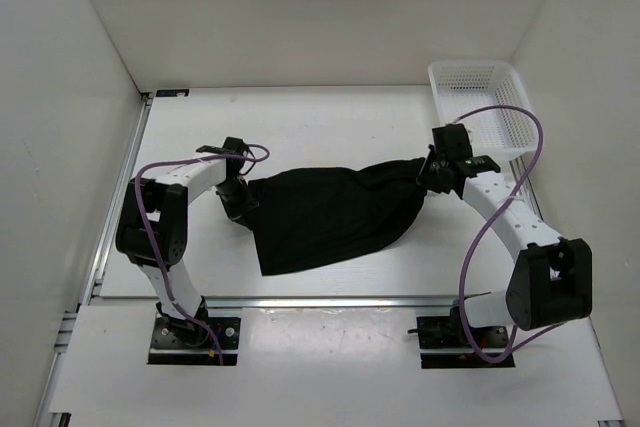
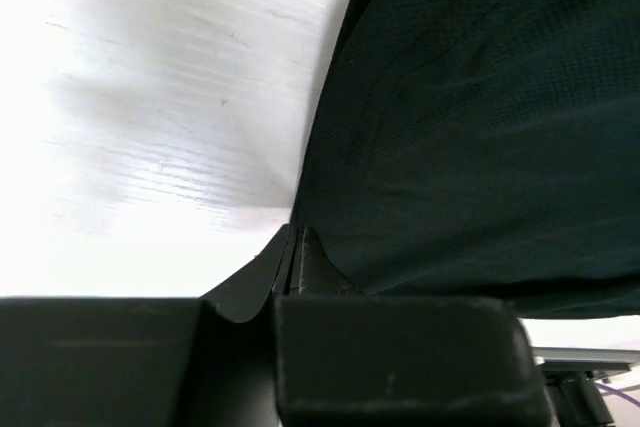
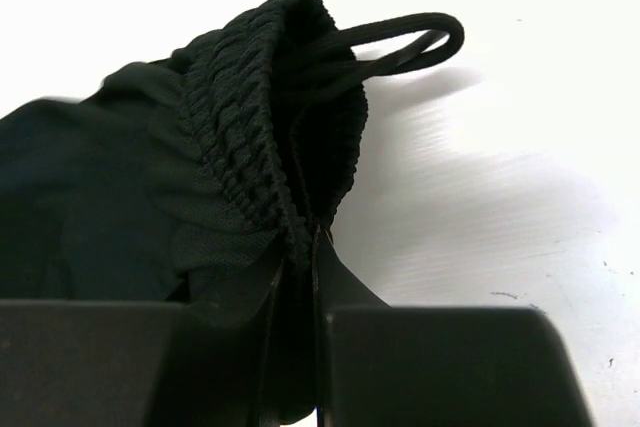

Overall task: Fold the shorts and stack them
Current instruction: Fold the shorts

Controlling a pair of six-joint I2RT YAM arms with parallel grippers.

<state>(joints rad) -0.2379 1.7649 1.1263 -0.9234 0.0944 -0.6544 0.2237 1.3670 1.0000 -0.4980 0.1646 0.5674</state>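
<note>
**Shorts (image 1: 330, 215) gripped at both ends, mid-table**

On your left, the left gripper (image 1: 238, 203) sits toward the left edge of the table (image 1: 300, 117). Its fingers are pinched tight on the left end of the black fabric. The cloth spans the middle of the surface between the arms, and its lower part spreads toward the near edge. On your right, the right gripper (image 1: 433, 175) is clamped on the gathered waistband (image 3: 240, 127), with a drawstring loop (image 3: 400, 42) poking out above it. A white basket (image 1: 447, 82) stands in the far right corner.
</note>
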